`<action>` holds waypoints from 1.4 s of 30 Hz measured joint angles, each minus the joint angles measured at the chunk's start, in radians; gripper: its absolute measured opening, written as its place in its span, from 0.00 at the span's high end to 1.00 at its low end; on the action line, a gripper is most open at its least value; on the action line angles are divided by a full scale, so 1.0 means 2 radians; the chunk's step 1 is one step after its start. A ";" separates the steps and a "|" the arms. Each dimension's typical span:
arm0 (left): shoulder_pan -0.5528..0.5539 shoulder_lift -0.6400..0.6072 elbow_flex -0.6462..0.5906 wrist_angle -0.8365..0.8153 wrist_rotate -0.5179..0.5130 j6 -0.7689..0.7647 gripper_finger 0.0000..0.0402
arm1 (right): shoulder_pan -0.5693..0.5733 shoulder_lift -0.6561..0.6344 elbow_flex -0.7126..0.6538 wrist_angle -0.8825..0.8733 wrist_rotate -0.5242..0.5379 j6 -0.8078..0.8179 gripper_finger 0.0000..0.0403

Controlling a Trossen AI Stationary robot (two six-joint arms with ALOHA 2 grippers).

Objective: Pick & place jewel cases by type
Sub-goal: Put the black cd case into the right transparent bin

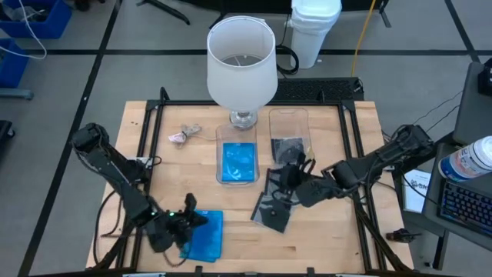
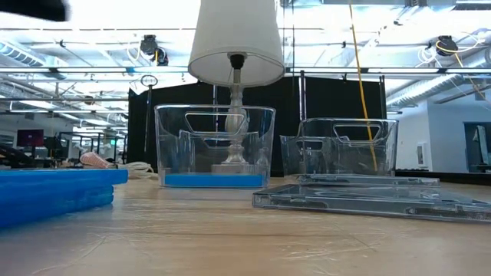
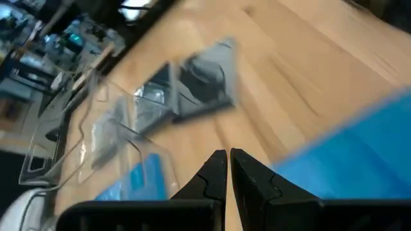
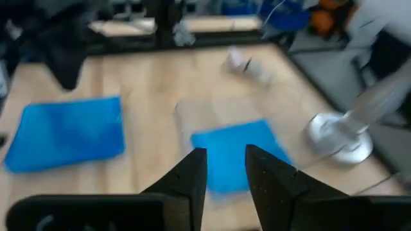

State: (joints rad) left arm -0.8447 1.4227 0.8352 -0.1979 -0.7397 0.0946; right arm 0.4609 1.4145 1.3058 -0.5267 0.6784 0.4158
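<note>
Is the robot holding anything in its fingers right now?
No. The left gripper is shut on nothing beside the blue jewel cases. The right gripper is open and empty above the grey jewel cases.

Grey tiled floor, bright ceiling lights

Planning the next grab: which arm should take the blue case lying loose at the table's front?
Left. The left gripper, fingers shut, sits right at the blue jewel case, though it must open first. The right gripper is over by the grey jewel case, farther away.
</note>
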 joint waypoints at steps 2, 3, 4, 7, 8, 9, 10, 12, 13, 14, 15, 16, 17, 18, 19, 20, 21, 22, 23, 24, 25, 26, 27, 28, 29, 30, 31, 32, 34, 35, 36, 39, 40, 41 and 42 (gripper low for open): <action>0.033 0.000 0.000 0.032 0.024 0.003 0.93 | 0.007 -0.001 -0.026 0.002 -0.022 0.033 0.79; 0.050 0.000 0.000 0.046 0.041 0.007 0.95 | 0.010 -0.001 -0.041 0.004 -0.030 0.047 0.81; 0.067 0.000 0.000 0.060 0.063 0.012 0.97 | 0.016 -0.001 -0.056 0.009 -0.034 0.053 0.83; 0.107 0.006 0.000 0.113 0.131 0.038 0.98 | 0.038 -0.001 -0.104 0.060 -0.032 0.057 0.92; 0.118 0.014 0.001 0.136 0.150 0.048 0.98 | 0.047 -0.001 -0.119 0.077 -0.025 0.062 0.95; 0.126 0.023 0.001 0.155 0.167 0.058 0.98 | 0.057 -0.001 -0.133 0.091 -0.021 0.067 0.98; 0.133 0.034 0.002 0.166 0.184 0.066 0.99 | 0.067 -0.001 -0.144 0.103 -0.011 0.076 0.99; 0.147 0.071 0.024 0.191 0.218 0.074 0.99 | 0.090 -0.001 -0.157 0.112 0.009 0.111 0.98; 0.151 0.094 0.040 0.197 0.228 0.076 0.99 | 0.102 -0.001 -0.162 0.111 0.020 0.128 0.99; 0.154 0.116 0.057 0.191 0.230 0.076 0.99 | 0.113 -0.001 -0.167 0.108 0.028 0.143 0.99; 0.155 0.140 0.077 0.180 0.232 0.077 0.99 | 0.125 -0.001 -0.172 0.107 0.034 0.155 1.00; 0.156 0.166 0.100 0.173 0.239 0.079 0.99 | 0.137 -0.001 -0.176 0.104 0.043 0.166 1.00; 0.158 0.190 0.122 0.162 0.243 0.081 0.99 | 0.148 -0.001 -0.179 0.101 0.052 0.177 1.00; 0.159 0.212 0.144 0.139 0.242 0.083 0.99 | 0.159 -0.001 -0.181 0.101 0.061 0.187 1.00; 0.162 0.232 0.166 0.117 0.236 0.083 0.99 | 0.169 -0.001 -0.182 0.101 0.067 0.198 1.00; 0.166 0.251 0.190 0.102 0.230 0.081 0.99 | 0.178 -0.001 -0.184 0.102 0.070 0.205 1.00; 0.170 0.266 0.210 0.085 0.228 0.077 0.98 | 0.186 -0.001 -0.185 0.103 0.075 0.209 1.00; 0.175 0.277 0.226 0.064 0.227 0.072 0.98 | 0.194 -0.001 -0.186 0.105 0.081 0.215 1.00; 0.179 0.288 0.240 0.048 0.225 0.068 0.98 | 0.202 0.000 -0.187 0.108 0.082 0.223 1.00; 0.184 0.299 0.253 0.047 0.224 0.064 0.98 | 0.208 0.000 -0.188 0.108 0.082 0.230 1.00; 0.187 0.306 0.261 0.046 0.224 0.060 0.99 | 0.215 0.000 -0.191 0.107 0.082 0.234 1.00; 0.190 0.309 0.265 0.037 0.225 0.060 0.99 | 0.220 0.000 -0.193 0.106 0.082 0.241 1.00; 0.194 0.311 0.267 0.031 0.225 0.059 0.99 | 0.226 0.000 -0.197 0.108 0.082 0.250 1.00; 0.198 0.314 0.270 0.036 0.225 0.058 0.99 | 0.232 0.000 -0.202 0.107 0.083 0.260 1.00; 0.202 0.315 0.270 0.038 0.225 0.058 0.98 | 0.236 0.000 -0.206 0.105 0.085 0.270 1.00; 0.206 0.315 0.270 0.032 0.222 0.057 0.98 | 0.241 0.000 -0.210 0.105 0.086 0.280 1.00; 0.211 0.314 0.270 0.027 0.213 0.056 0.97 | 0.245 0.000 -0.215 0.106 0.087 0.291 1.00; 0.216 0.314 0.270 0.023 0.204 0.053 0.97 | 0.249 0.000 -0.220 0.105 0.087 0.303 1.00; 0.226 0.314 0.269 0.002 0.194 0.047 0.97 | 0.253 0.000 -0.232 0.104 0.088 0.326 1.00; 0.232 0.314 0.269 -0.004 0.192 0.045 0.98 | 0.255 0.000 -0.239 0.104 0.088 0.337 1.00; 0.237 0.314 0.269 -0.009 0.192 0.042 0.99 | 0.256 0.000 -0.245 0.104 0.086 0.349 1.00; 0.253 0.314 0.264 -0.014 0.192 0.041 0.98 | 0.255 0.001 -0.262 0.102 0.077 0.382 1.00; 0.257 0.314 0.264 -0.016 0.196 0.044 0.97 | 0.255 0.001 -0.265 0.097 0.077 0.392 1.00; 0.261 0.314 0.264 -0.016 0.199 0.048 0.97 | 0.255 0.001 -0.268 0.091 0.077 0.402 1.00; 0.264 0.314 0.264 -0.016 0.199 0.053 0.96 | 0.255 0.001 -0.270 0.083 0.076 0.415 1.00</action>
State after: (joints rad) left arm -0.3170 2.0514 1.3628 -0.2301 -0.3420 0.1999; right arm 0.9710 1.4162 0.7659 -0.3608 0.8308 1.2449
